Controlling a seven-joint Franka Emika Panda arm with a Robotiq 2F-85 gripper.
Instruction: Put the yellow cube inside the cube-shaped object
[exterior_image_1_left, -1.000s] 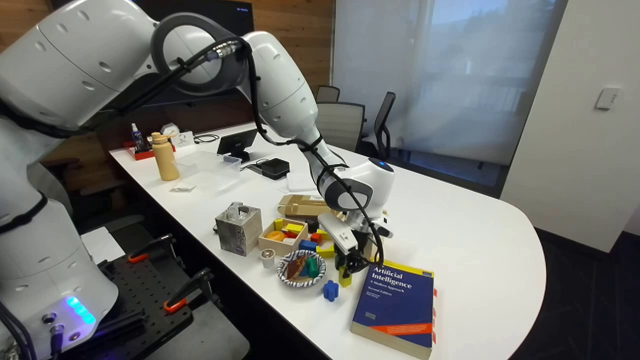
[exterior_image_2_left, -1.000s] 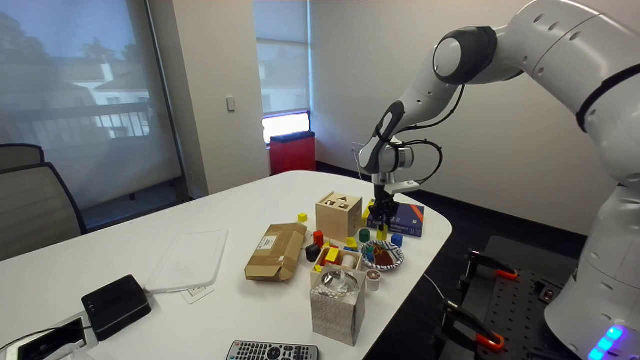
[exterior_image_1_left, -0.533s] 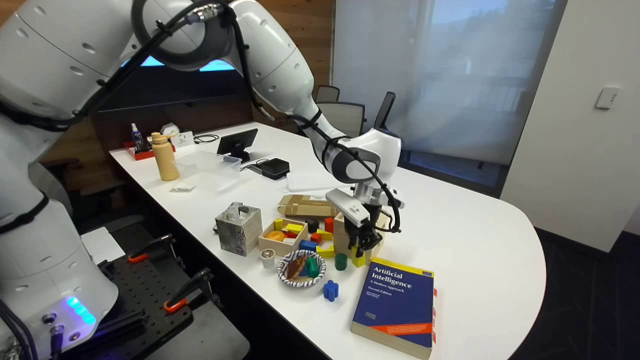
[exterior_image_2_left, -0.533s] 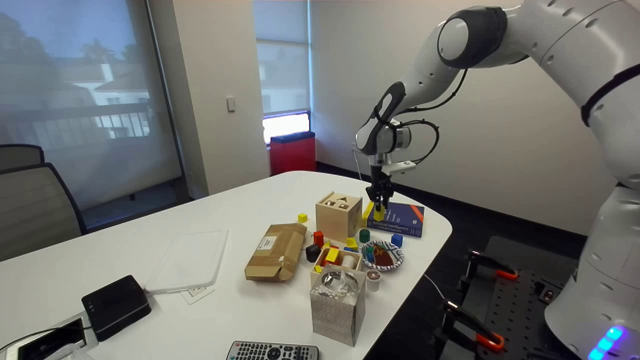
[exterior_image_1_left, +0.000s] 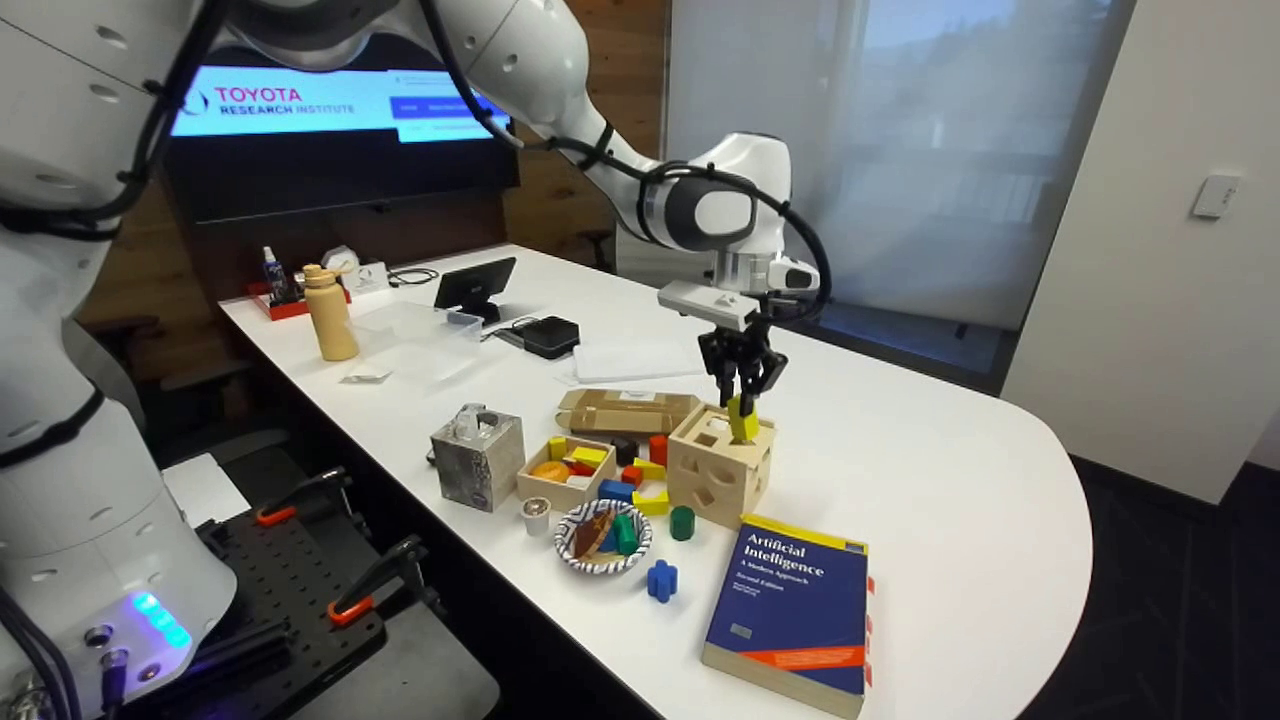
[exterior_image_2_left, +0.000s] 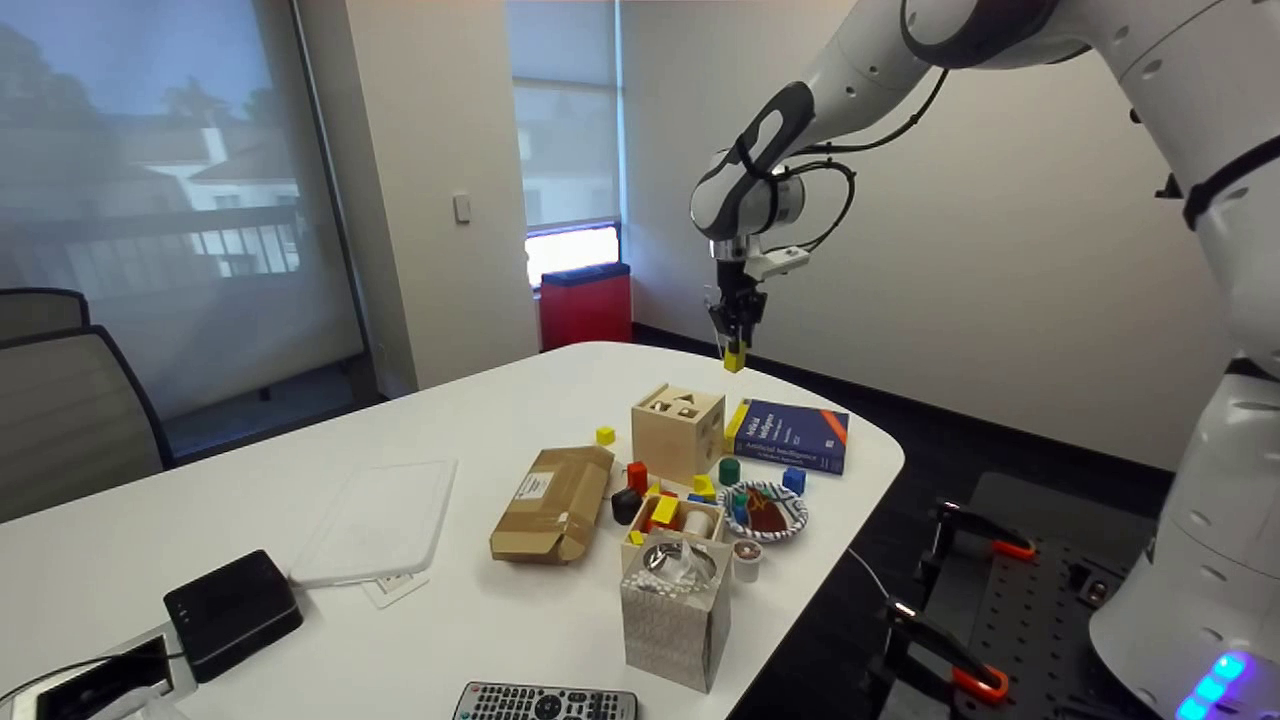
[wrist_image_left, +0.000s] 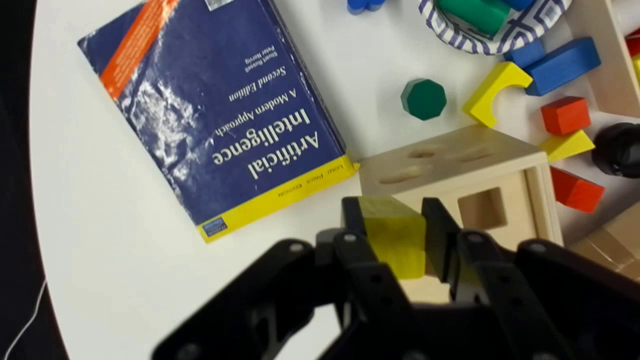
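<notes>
My gripper (exterior_image_1_left: 736, 398) is shut on the yellow cube (exterior_image_1_left: 743, 424) and holds it raised off the table. The gripper (exterior_image_2_left: 737, 342) and the yellow cube (exterior_image_2_left: 735, 361) also show in an exterior view, higher than the box. The cube-shaped object (exterior_image_1_left: 742, 497) is a light wooden box with shape-cut holes, standing on the table; it also shows here (exterior_image_2_left: 660, 440). In the wrist view the yellow cube (wrist_image_left: 397, 245) between the fingertips (wrist_image_left: 392, 220) overlaps the top of the wooden box (wrist_image_left: 517, 205), left of a square hole. The cube is apart from the box.
A thick blue book (exterior_image_1_left: 790, 620) lies beside the box. A green block (exterior_image_1_left: 682, 523), blue block (exterior_image_1_left: 661, 580), patterned bowl (exterior_image_1_left: 640, 548), wooden tray box (exterior_image_1_left: 560, 494), tissue box (exterior_image_1_left: 490, 470) and cardboard package (exterior_image_1_left: 615, 412) stand nearby. Another small yellow block (exterior_image_2_left: 605, 435) lies behind the box.
My gripper has lifted the yellow cube from low beside the green block and the book, up to above the wooden box's height and toward the box. The box has stayed put.
</notes>
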